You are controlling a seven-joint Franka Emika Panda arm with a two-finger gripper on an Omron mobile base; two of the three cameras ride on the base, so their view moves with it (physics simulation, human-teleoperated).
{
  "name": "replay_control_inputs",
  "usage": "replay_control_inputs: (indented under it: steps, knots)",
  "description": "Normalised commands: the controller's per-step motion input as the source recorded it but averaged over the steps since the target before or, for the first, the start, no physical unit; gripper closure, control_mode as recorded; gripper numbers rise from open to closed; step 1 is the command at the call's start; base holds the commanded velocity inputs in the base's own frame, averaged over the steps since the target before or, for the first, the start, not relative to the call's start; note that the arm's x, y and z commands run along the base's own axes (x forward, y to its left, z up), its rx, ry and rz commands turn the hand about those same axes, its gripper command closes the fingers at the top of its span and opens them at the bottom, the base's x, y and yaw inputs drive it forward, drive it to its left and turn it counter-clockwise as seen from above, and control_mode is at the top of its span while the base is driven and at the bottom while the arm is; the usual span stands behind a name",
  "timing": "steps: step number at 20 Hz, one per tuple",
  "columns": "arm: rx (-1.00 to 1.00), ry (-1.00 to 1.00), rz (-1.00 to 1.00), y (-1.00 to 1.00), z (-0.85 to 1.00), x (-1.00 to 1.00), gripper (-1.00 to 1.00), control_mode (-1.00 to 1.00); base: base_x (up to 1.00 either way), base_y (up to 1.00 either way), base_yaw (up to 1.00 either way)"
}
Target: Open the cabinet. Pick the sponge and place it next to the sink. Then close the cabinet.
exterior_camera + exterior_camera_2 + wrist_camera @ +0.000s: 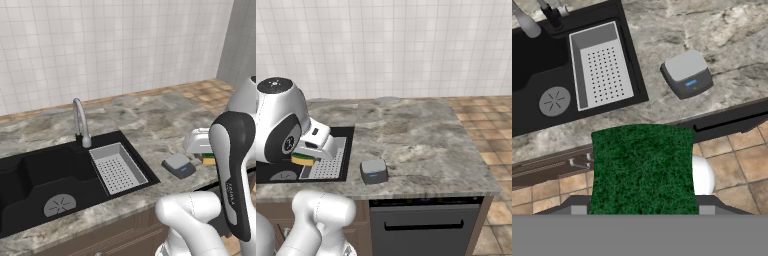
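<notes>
Marbled grey tabletop [165, 120] running wide under white tiles. Black sink [45, 177] sunk into it, grey perforated tray [117, 167] in its right part, curved faucet [80, 120] behind. Small grey box [179, 165] resting on the stone right of the sink. Gripper [643, 210] clamped on the sponge [643, 167], green face up, held aloft above the tabletop's front edge.

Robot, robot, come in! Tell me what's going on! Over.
Hand shut on sponge, above counter edge. Sink ahead. Grey box on counter, off to one side.
</notes>
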Motion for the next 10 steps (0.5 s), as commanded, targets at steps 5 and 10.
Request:
replay_control_inputs:
  steps: [5, 10]
  knots:
    - [0.0, 0.0, 0.0, 0.0, 0.0, 0.0, 1.0, 1.0, 0.0, 0.0, 0.0]
    - [0.0, 0.0, 0.0, 0.0, 0.0, 0.0, 1.0, -1.0, 0.0, 0.0, 0.0]
